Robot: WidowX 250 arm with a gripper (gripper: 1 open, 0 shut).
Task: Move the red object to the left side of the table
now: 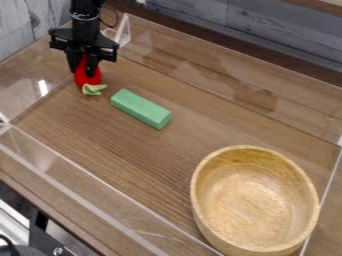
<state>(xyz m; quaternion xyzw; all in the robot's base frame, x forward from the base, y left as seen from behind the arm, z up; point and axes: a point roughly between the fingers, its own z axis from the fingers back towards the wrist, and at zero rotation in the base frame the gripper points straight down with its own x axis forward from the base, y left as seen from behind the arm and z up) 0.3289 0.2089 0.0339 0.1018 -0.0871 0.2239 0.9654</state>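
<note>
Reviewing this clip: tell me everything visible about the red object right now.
The red object is a small glossy red rounded toy with a light-green stem end lying on the table. It sits near the table's upper-left corner in the picture, clamped in the shut black gripper, which hides its top. It is apart from the green block and far from the wooden bowl.

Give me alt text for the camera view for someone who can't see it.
A black robot tool is shut on a small red object at the far left of a wood-grain table. A green block lies just right of it, and a wooden bowl sits near the front right.
</note>
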